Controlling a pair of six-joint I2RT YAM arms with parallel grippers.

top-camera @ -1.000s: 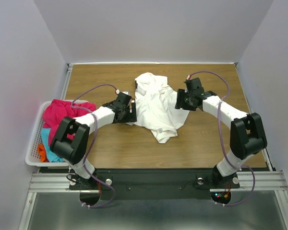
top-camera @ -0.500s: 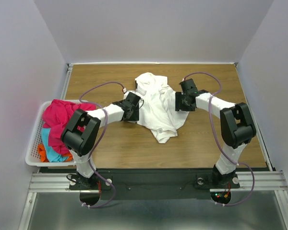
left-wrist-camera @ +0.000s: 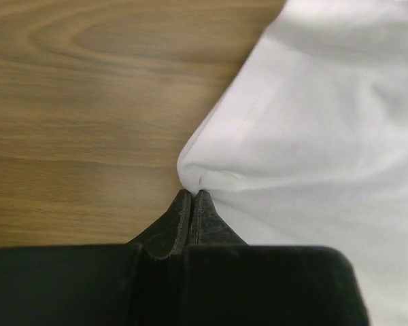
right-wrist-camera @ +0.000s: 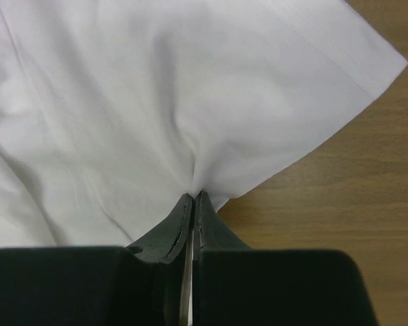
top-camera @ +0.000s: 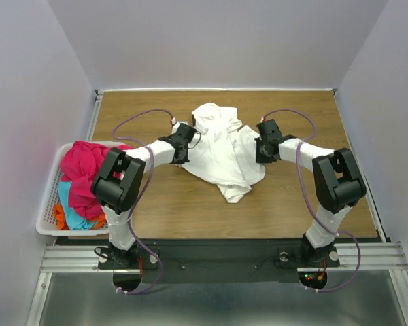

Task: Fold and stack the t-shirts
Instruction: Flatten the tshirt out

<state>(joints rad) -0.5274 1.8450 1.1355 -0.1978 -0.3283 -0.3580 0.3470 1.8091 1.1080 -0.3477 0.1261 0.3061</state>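
**Both jaws bit down on the white shirt**

And they closed! A second ago both sets of jaws were spread beside the cloth. Since then the left arm (top-camera: 149, 155) had slid in toward the shirt's left edge, the right arm (top-camera: 300, 151) had tucked in at its right edge, and each pair had snapped together.

Nearest the arm bases, at the left, sat the white lattice basket (top-camera: 46, 216). It held the waiting pile: the magenta-pink shirt (top-camera: 85, 166) heaped on top, the cyan shirt (top-camera: 71, 212) under it and a sliver of the orange shirt (top-camera: 58, 217) at the near corner. None of those was touched; they looked parked there until their turn.

Next out, on the bare tabletop (top-camera: 156, 210), the white t-shirt (top-camera: 221, 149) lay crumpled mid-table, its near end tapering to a point toward the bases.

At mid-shirt came the action. The left wrist view showed the left jaws pressed together on a rounded fold at the shirt's left edge, with only a thin nip of cloth between the tips. The right wrist view was clearer: the right jaws pinched the fabric just inside a stitched hem, creases fanning out from the tips. The two grips on opposite flanks read as set-up for pulling the shirt taut and flat before any fold.

Farthest back, the shirt's far end was bunched in a raised heap, so folding had not begun and nothing was stacked.
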